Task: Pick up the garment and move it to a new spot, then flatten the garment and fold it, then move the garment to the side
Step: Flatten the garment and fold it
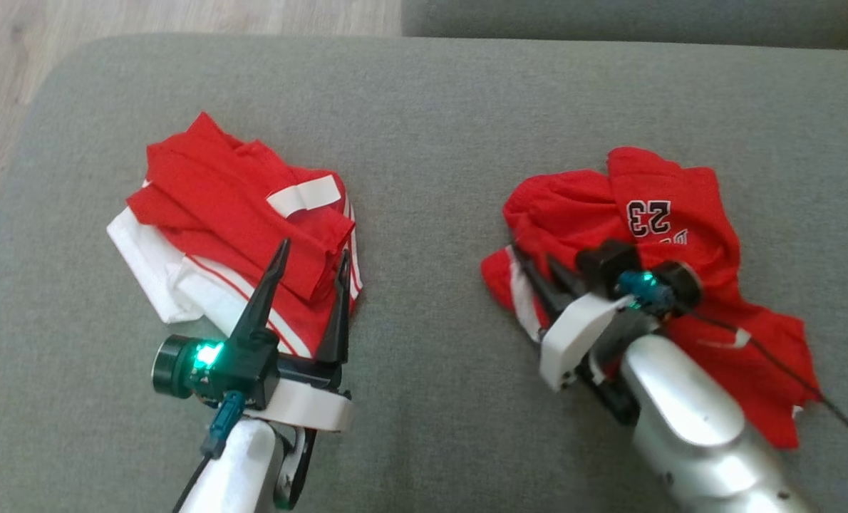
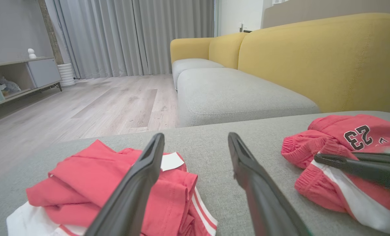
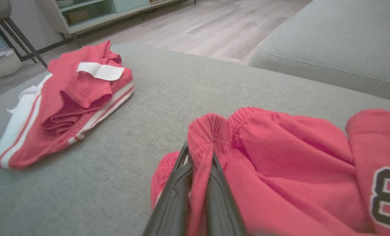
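The red number-23 garment (image 1: 680, 206) is lying crumpled on the right side of the grey cushion (image 1: 431, 128). The right gripper (image 3: 200, 154) is pinching a fold of its elastic waistband tight between its fingers. Well apart, the left gripper (image 1: 313, 248) is hovering with fingers spread wide, holding nothing, over the near edge of a folded red-and-white pile (image 1: 210, 192).
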### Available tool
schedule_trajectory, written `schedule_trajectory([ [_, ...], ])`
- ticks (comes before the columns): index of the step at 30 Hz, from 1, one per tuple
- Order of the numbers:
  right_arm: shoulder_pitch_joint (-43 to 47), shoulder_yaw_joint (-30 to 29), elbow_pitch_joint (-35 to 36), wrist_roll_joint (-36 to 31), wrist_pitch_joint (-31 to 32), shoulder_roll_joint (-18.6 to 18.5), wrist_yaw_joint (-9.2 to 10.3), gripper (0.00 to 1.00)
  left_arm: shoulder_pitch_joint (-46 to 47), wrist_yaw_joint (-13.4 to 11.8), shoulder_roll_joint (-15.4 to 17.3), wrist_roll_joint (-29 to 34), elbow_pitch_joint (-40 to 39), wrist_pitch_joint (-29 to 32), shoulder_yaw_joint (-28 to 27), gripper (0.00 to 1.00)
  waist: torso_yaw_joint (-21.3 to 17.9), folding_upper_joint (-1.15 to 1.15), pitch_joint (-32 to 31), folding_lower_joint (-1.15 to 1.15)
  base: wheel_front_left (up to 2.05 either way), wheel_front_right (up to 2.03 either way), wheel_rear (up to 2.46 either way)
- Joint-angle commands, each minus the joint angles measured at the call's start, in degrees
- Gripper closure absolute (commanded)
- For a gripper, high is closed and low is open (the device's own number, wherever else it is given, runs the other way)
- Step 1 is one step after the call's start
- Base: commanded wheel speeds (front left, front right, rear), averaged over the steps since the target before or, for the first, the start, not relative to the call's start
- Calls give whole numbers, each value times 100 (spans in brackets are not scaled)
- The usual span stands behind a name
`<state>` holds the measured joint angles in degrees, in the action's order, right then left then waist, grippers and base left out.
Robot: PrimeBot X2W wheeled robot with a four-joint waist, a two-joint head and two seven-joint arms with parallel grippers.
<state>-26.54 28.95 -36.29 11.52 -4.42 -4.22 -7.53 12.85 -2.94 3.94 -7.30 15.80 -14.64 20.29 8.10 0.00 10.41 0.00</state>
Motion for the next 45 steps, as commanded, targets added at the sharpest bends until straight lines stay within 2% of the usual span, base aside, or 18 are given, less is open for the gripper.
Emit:
schedule_trajectory([
  [1,-186,13,50,-80,14,38,4,100,226,17,-7,41,-201,-36,-180,0,46,0,51,0,0,0,0],
  [4,-344,-127,-297,-189,61,23,4,100,252,21,-24,30,-192,-36,-172,0,80,0,107,0,0,0,0],
  [5,-399,-197,-402,-261,51,13,4,80,258,23,-27,30,-184,-36,-172,0,82,0,118,0,0,0,0],
  [6,-442,-275,-494,-331,30,15,4,1,263,24,-30,33,-177,-36,-172,0,82,0,127,0,0,0,0],
  [13,-515,-541,-707,-600,-296,94,4,0,282,26,-27,59,-147,-36,-239,0,-66,0,101,0,0,0,0],
  [22,-69,-979,25,-482,-706,127,4,0,209,29,5,92,-140,-36,-327,0,-450,0,-138,0,0,0,0],
  [24,99,-1211,248,-523,-739,128,4,0,179,26,6,98,-141,-36,-336,0,-525,0,-197,0,0,0,0],
  [27,625,-2086,860,-716,-785,131,4,0,96,30,11,104,-140,-36,-358,0,-646,0,-312,0,0,0,0],
  [29,832,-2434,1081,-737,-785,132,4,0,69,33,9,107,-144,-36,-358,0,-664,0,-336,0,0,0,0],
  [33,995,-2756,1310,-796,-637,133,4,0,44,57,2,119,-159,-36,-329,0,-646,0,-321,0,0,0,0],
  [37,784,-2922,1294,-804,-445,134,4,0,79,93,-4,135,-157,-36,-298,0,-551,0,-243,0,0,0,0],
  [40,536,-2972,1028,-1058,-241,134,4,0,103,114,-10,144,-133,-36,-270,0,-456,0,-200,0,0,0,0],
  [45,173,-3166,514,-975,-37,134,4,0,136,117,-23,150,-108,-36,-228,0,-305,0,-119,0,0,0,0],
])
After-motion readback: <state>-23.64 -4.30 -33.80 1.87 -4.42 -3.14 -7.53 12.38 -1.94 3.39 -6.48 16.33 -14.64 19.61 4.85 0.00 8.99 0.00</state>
